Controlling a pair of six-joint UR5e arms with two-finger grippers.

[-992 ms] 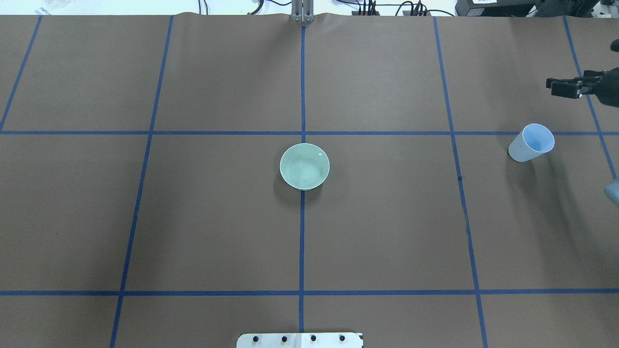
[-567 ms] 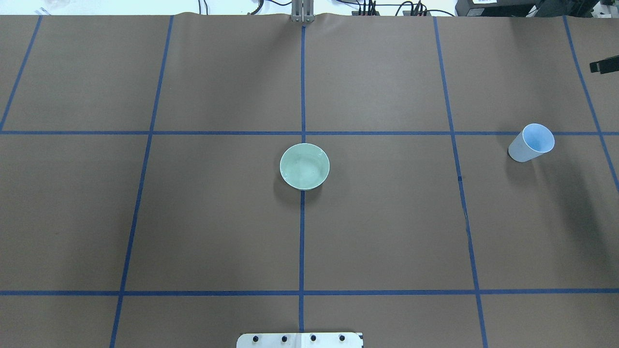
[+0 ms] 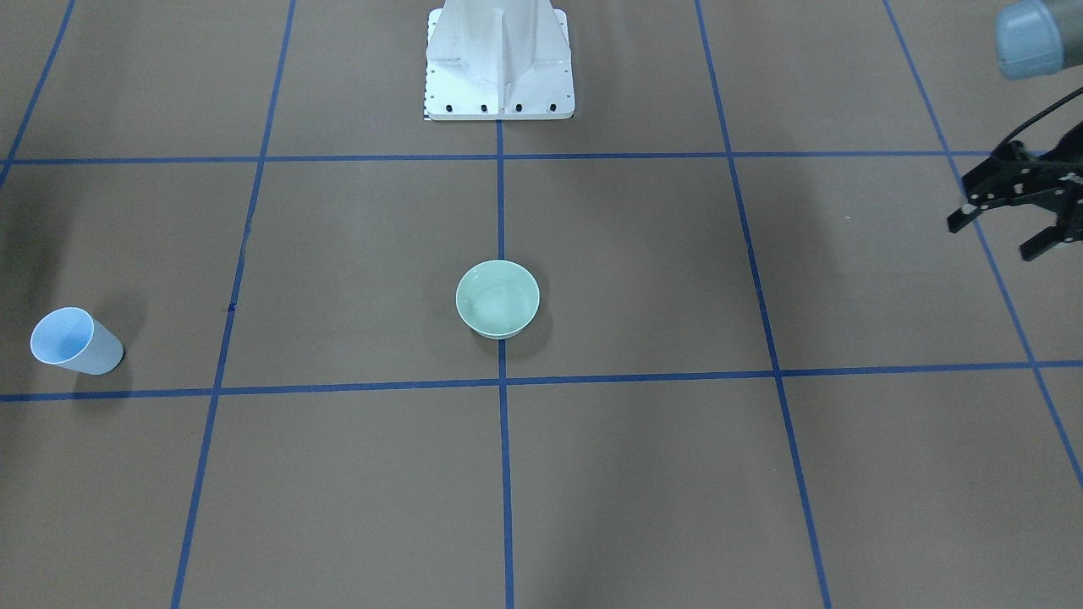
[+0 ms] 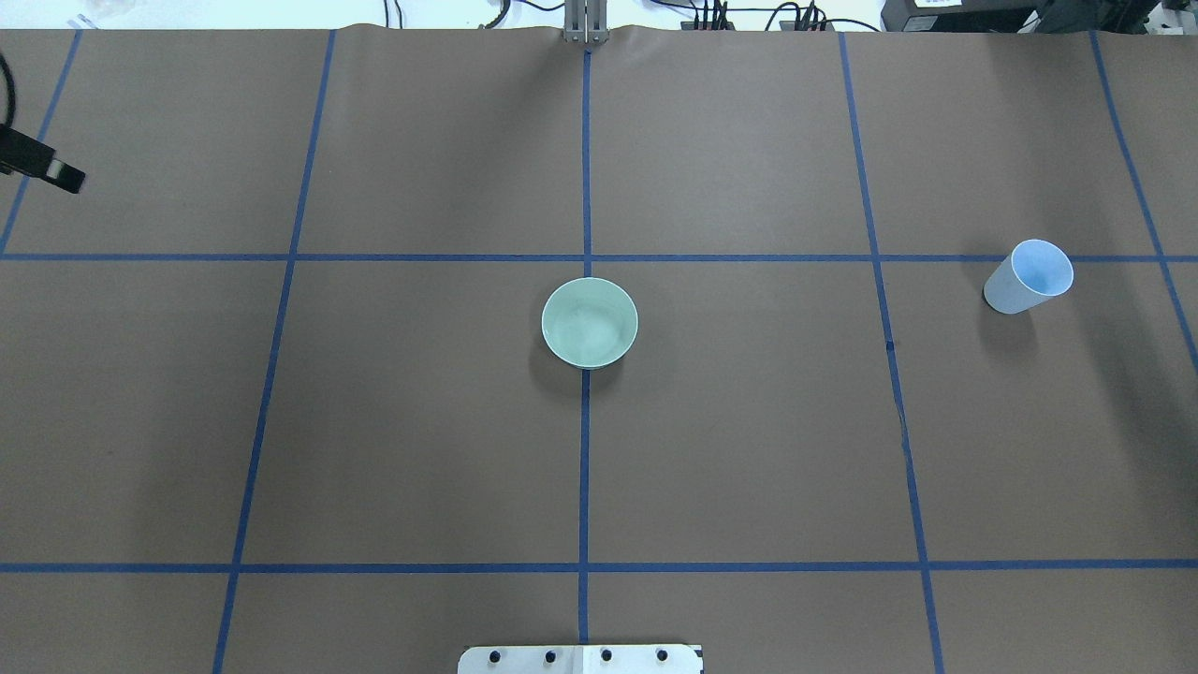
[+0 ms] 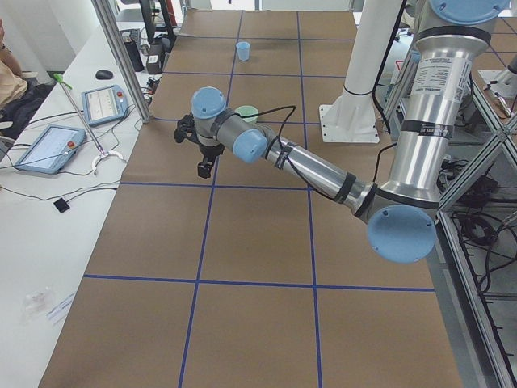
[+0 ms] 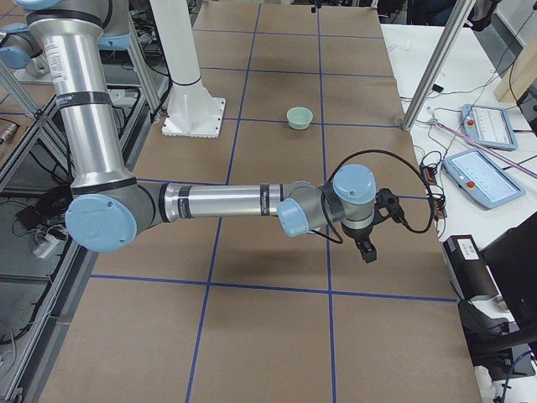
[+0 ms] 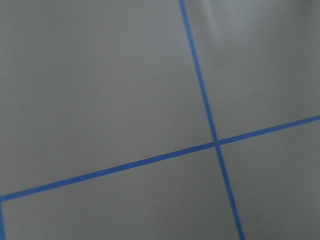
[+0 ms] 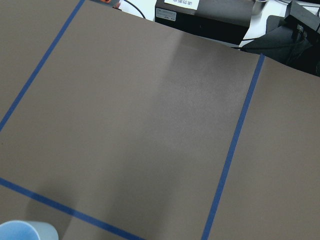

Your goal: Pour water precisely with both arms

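Note:
A light blue cup (image 4: 1027,276) stands upright at the table's right; it also shows in the front view (image 3: 74,341) and at the bottom left of the right wrist view (image 8: 25,231). A pale green bowl (image 4: 590,323) sits at the table's middle (image 3: 497,299). My left gripper (image 3: 998,235) is open and empty above the table's far left, well away from both; one of its fingertips (image 4: 56,173) shows at the overhead view's left edge. My right gripper (image 6: 369,239) shows only in the exterior right view, beyond the cup; it is open.
The white pedestal (image 3: 499,63) stands at the robot's edge of the brown, blue-taped table (image 4: 749,421). Tablets (image 5: 105,103) and cables lie on a side bench beyond the far edge, behind a metal post (image 5: 121,56).
My right gripper moved out past the overhead view's right edge. My left gripper's tip came into that view at the left edge. Cup and bowl have not moved.

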